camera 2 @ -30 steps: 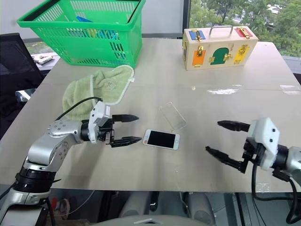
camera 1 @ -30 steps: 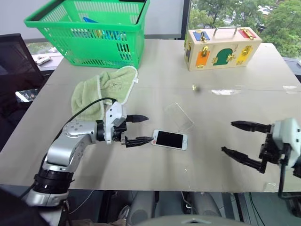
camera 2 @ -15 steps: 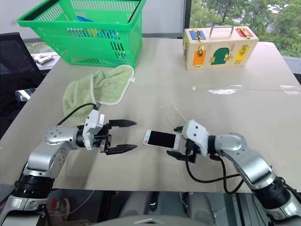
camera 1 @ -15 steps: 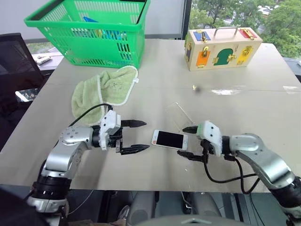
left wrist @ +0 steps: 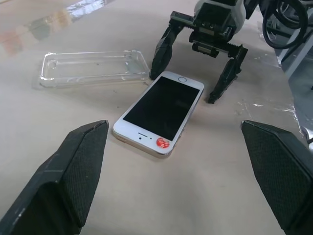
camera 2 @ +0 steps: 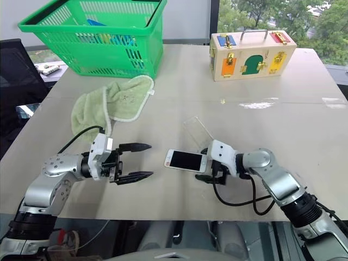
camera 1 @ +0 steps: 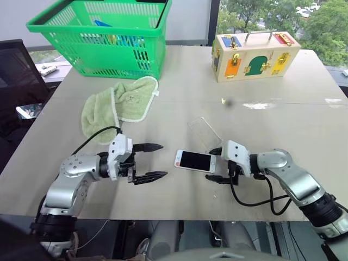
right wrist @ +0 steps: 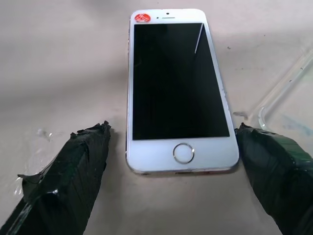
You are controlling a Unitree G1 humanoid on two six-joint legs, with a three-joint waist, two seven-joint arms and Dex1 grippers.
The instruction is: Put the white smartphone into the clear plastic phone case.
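The white smartphone (camera 1: 195, 161) is lying flat on the table (camera 1: 283, 125), black screen facing up, a small red sticker near its earpiece end. The clear plastic phone case (camera 1: 205, 134) is lying open side up just beside it, apart.

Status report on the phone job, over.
Both claws open, right claw straddling white smartphone's home-button end. Clear case empty beside it. Nothing blocking.

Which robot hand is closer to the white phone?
The right. The right gripper sits at the white smartphone's home-button end, open fingers either side of it. The left gripper is open too, farther off on the phone's other side.
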